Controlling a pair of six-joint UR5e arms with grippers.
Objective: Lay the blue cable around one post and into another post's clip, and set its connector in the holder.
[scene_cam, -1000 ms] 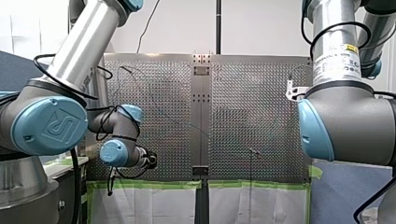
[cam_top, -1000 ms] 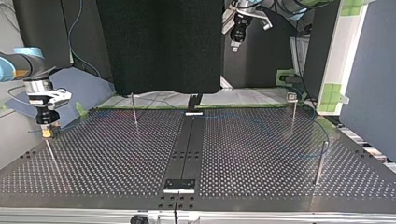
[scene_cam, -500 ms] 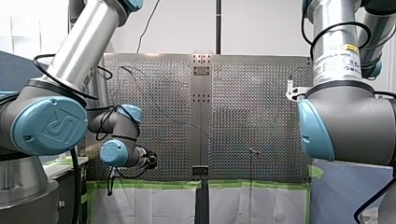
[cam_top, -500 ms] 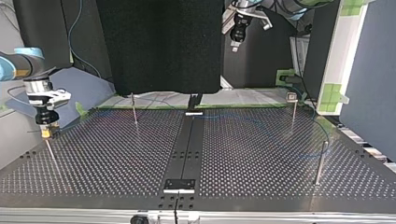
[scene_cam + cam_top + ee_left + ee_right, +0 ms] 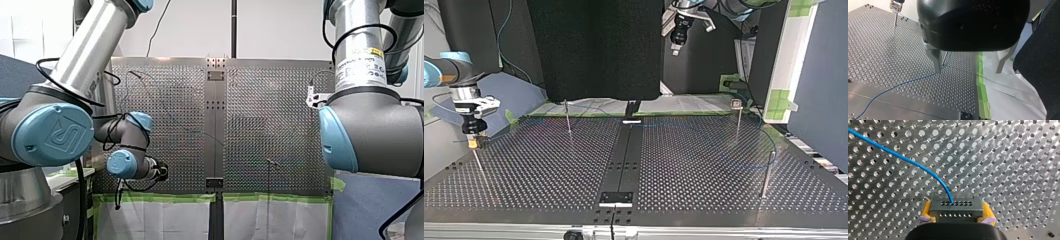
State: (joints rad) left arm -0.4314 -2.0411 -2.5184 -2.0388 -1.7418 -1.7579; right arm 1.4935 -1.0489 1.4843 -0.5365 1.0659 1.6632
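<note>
Clamping the connector (image 5: pixel 955 207) above a post (image 5: pixel 895 20) at the counter's side edge, my right jaws trail the blue cable (image 5: pixel 910 162); my left jaws stand apart. Routing seems underway; next needs steady cable tension.

The perforated bench (image 5: pixel 1010 157) looked like brushed, shiny metal; the blue cable (image 5: pixel 898 155) had a smooth, glossy sheath; the connector (image 5: pixel 955 208) was matt grey.

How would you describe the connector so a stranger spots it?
Over the perforated table, follow the blue cable to its end. The connector sits between my right gripper's yellow pads: the only grey block, with two rows of small holes.
</note>
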